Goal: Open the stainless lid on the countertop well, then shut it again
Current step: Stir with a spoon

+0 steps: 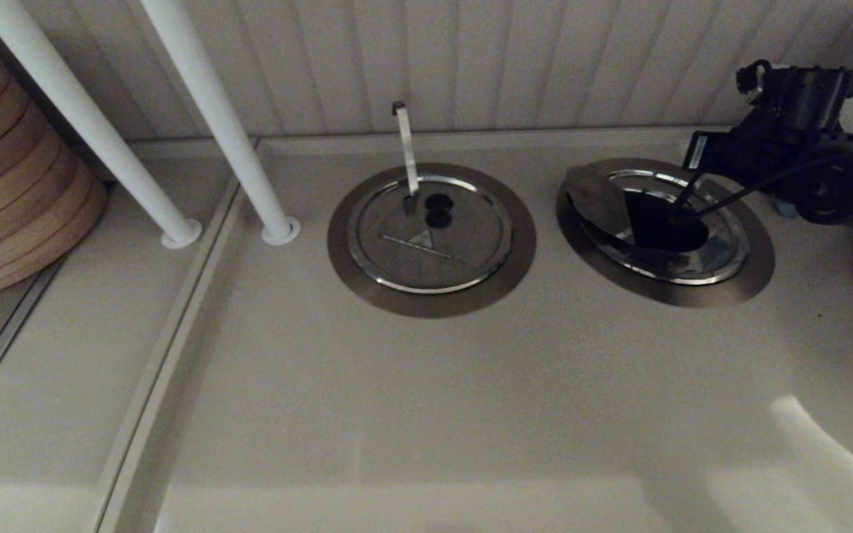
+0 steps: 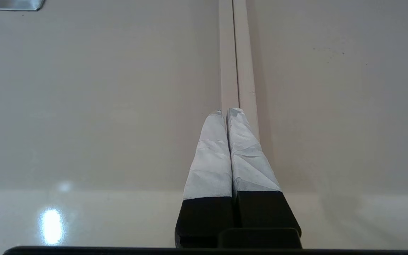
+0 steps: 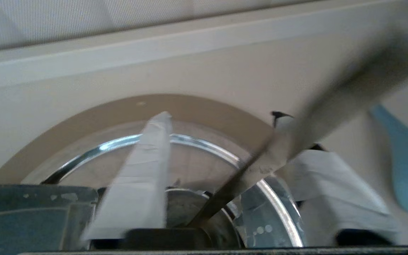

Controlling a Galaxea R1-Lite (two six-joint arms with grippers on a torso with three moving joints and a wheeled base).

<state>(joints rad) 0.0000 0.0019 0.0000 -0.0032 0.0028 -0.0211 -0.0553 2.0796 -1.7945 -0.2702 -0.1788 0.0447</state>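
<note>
Stainless lid: [image 1: 723,248] sits tilted in its collar, left side raised, at about 3 o'clock from the middle of the head view, and its shiny rim shows all round.
Lid's knob: cannot be made out in the head view, where the middle of the collar is dark.
Countertop well: [image 1: 756,274] the wide brownish-grey collar shows, ringing the lid.
Utensil handle: [image 3: 331,113] a flat steel strip that slants up from the lid and crosses between the fingers of the right end effector.
Right end effector: [image 3: 221,117] low over the lid, on an arm coming in from 2 o'clock. Its taped fingers are spread wide and grip nothing. Whether they touch the handle cannot be told.
Second lid: [image 1: 426,248] at 9 o'clock of the stainless lid, seated in its own collar, with an upright handle [image 1: 406,148] at its 12 o'clock.
Counter: [image 1: 471,414] pale, carrying both wells.
Left end effector: [image 2: 227,111] parked over a seam in the counter, fingers pressed together, empty.
Basket stack: [image 1: 12,170] far off at 9 o'clock.
</note>
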